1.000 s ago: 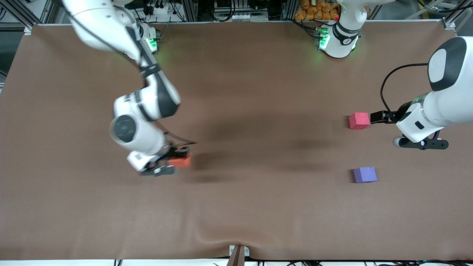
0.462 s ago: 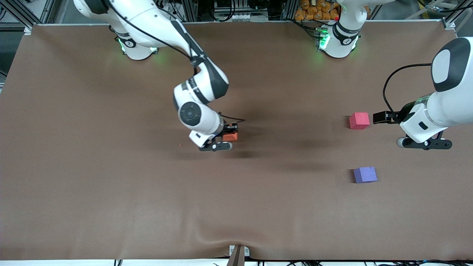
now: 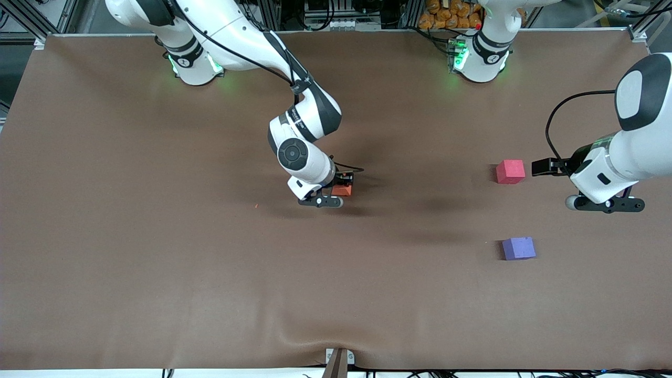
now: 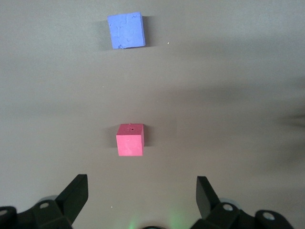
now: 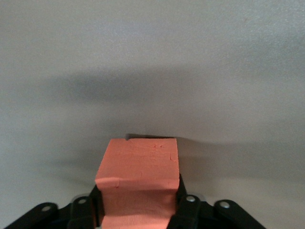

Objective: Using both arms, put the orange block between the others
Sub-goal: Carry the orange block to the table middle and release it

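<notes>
Your right gripper [image 3: 344, 190] pinches the orange block [image 5: 138, 179] between its jaws at mid-table, ready for handover. Your left gripper [image 4: 140, 200], jaws spread, waits over the red-pink cube [image 4: 129, 140], purple cube [image 4: 125, 30] ahead.

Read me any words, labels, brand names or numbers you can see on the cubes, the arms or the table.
None can be read.
Orange block: no print.
Red-pink cube: only a tiny dark speck, no text.
Purple cube: no print.
Small marks on the arm bases: too small to read.
</notes>
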